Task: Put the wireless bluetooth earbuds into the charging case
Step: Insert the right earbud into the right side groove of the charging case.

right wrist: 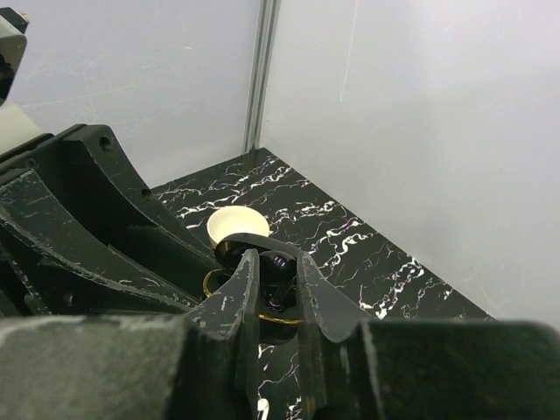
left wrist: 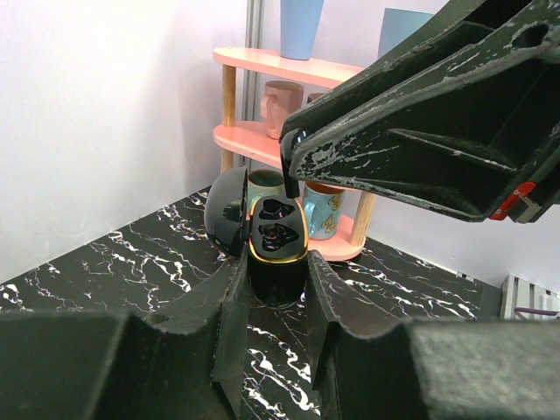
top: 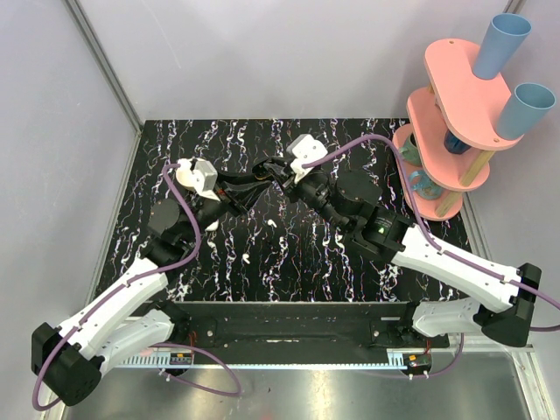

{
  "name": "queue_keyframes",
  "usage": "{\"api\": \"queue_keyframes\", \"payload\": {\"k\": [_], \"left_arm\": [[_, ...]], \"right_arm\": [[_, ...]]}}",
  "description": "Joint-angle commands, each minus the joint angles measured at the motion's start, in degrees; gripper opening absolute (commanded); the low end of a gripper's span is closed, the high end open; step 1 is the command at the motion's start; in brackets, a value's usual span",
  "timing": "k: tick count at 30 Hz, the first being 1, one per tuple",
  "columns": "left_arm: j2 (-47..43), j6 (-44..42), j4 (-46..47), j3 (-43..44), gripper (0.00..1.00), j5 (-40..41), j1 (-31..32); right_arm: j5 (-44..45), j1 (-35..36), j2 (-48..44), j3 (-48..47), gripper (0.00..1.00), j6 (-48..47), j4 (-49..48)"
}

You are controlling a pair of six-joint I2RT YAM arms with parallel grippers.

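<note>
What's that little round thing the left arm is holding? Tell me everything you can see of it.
The case is a small round clamshell, open. Its glossy black base has a gold rim and two moulded wells, and sits pinched between the left fingers. The hinged lid is folded back: black outside, dark and shiny inside. The right fingers, gripping what looks like a dark earbud, hang just above the wells.

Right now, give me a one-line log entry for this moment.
left gripper: shut on charging case, lid open | right gripper: holds earbud just above case | earbud not yet seated
</note>
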State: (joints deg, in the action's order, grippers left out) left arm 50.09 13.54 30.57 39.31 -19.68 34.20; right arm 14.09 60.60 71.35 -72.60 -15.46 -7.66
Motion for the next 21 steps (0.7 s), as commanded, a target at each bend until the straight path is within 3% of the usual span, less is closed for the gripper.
{"api": "queue_keyframes", "payload": {"k": [1, 21], "left_arm": [[-1.3, 0.0, 4.15, 1.47, 0.0, 0.96, 0.26], [-1.92, -0.01, 6.43, 0.33, 0.0, -0.18, 0.35]], "right_arm": [[2.08, 0.49, 0.54, 0.35, 0.0, -0.97, -1.83], [4.99, 0.49, 0.98, 0.88, 0.0, -2.11, -3.06]]}}
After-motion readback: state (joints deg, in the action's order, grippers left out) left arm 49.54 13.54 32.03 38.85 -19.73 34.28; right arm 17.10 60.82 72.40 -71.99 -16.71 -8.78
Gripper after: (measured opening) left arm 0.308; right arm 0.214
